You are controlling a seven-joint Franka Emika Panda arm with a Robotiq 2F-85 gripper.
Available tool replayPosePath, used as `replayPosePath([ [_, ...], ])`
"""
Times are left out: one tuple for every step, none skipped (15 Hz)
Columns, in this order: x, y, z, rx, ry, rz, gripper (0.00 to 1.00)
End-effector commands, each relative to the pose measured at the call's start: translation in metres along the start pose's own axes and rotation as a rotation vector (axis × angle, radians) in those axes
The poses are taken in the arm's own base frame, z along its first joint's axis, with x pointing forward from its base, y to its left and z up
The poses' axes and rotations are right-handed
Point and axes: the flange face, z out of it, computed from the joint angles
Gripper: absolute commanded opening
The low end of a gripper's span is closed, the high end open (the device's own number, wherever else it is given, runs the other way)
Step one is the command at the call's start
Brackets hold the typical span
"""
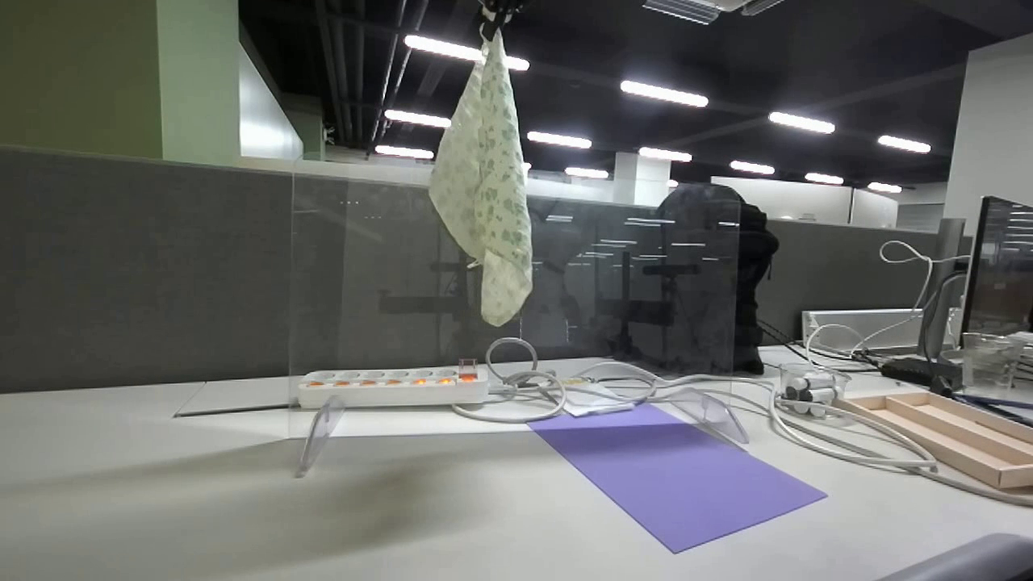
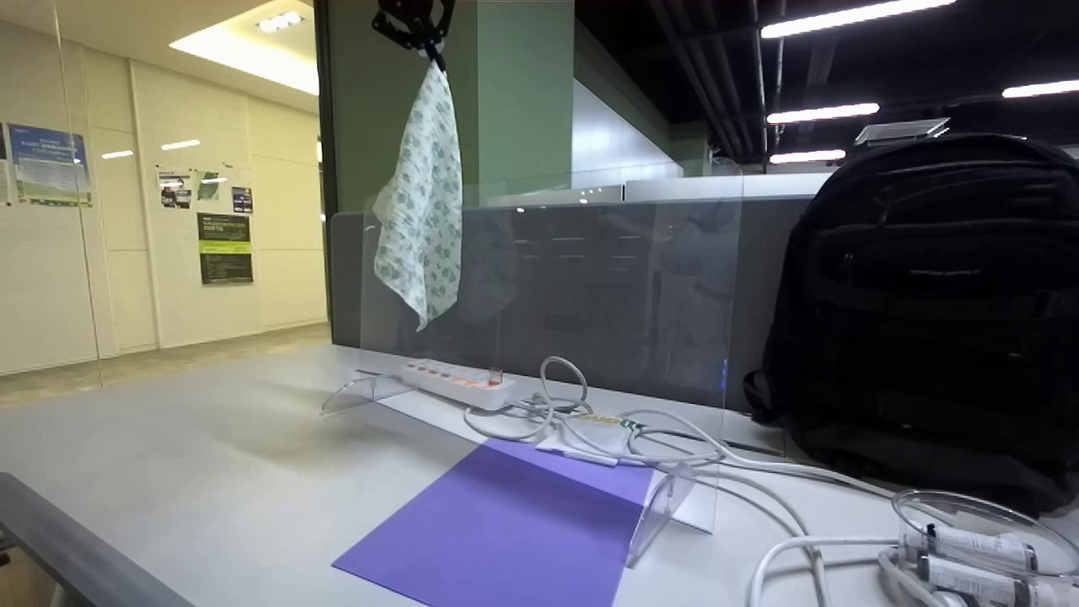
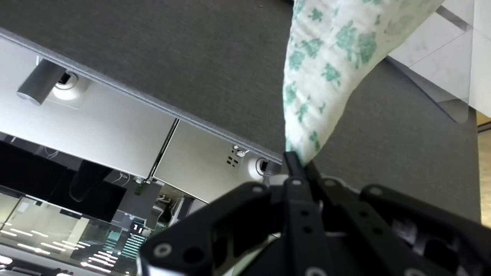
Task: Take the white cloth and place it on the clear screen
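Your Robotiq gripper (image 3: 302, 163) had the green-patterned white cloth (image 2: 426, 202) pinched by one end; it hung above the desk (image 1: 194, 500), its lower part in front of the clear acrylic screen (image 2: 565, 295) in both exterior views.

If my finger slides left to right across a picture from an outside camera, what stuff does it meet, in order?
In an exterior view: green wall → white cloth → black backpack → clear cup → monitor. I skipped things that overlap these.
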Motion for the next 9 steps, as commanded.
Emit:
replayPosePath([
  [0.002,0.011,0.006,-0.029,0.008,0.042,0.0],
  [0.002,0.016,0.009,-0.049,0.009,0.054,0.0],
  [0.002,0.023,0.014,-0.072,0.022,0.069,0.0],
  [0.001,0.031,0.018,-0.096,0.031,0.088,0.0],
  [0.001,0.037,0.023,-0.116,0.036,0.103,0.0],
  [0.0,0.044,0.029,-0.139,0.041,0.121,0.0],
  [-0.001,0.05,0.035,-0.157,0.042,0.134,0.0],
  [-0.003,0.055,0.041,-0.175,0.041,0.15,0.0],
  [-0.004,0.06,0.049,-0.19,0.036,0.166,0.0],
])
